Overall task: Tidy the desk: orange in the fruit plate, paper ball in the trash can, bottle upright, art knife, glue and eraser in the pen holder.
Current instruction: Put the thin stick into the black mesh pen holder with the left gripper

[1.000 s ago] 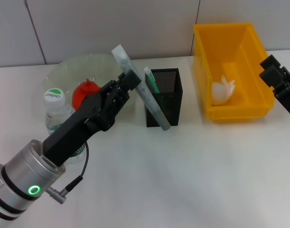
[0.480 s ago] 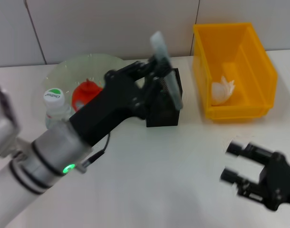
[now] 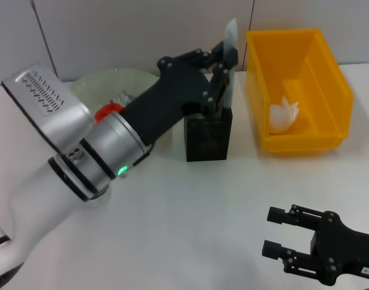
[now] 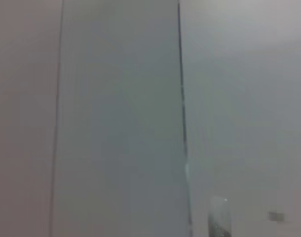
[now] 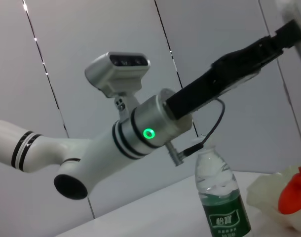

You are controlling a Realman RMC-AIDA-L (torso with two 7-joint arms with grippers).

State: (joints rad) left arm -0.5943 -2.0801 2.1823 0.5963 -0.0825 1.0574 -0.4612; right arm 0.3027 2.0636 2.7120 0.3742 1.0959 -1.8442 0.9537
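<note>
My left gripper point(image 3: 222, 65) is shut on the art knife point(image 3: 231, 37), a long flat pale grey strip held nearly upright over the black mesh pen holder point(image 3: 207, 138). The knife's lower end shows below the fingers. The paper ball point(image 3: 284, 113) lies in the yellow trash can point(image 3: 329, 90). The orange point(image 3: 103, 111) shows partly behind my left arm, in the fruit plate point(image 3: 112, 81). The bottle point(image 5: 222, 200) stands upright beside the fruit plate point(image 5: 269, 190) in the right wrist view. My right gripper point(image 3: 276, 232) hovers open low at the front right. Glue and eraser are out of view.
My left forearm point(image 3: 112, 151) stretches across the desk's left half and hides the bottle in the head view. A grey panelled wall point(image 3: 142, 30) stands right behind the plate, holder and bin. White desk surface point(image 3: 190, 211) spreads out in front of the holder.
My left arm swung the art knife from a slant in front of the pen holder to upright above it. The right arm dropped from the right edge to the front right.
</note>
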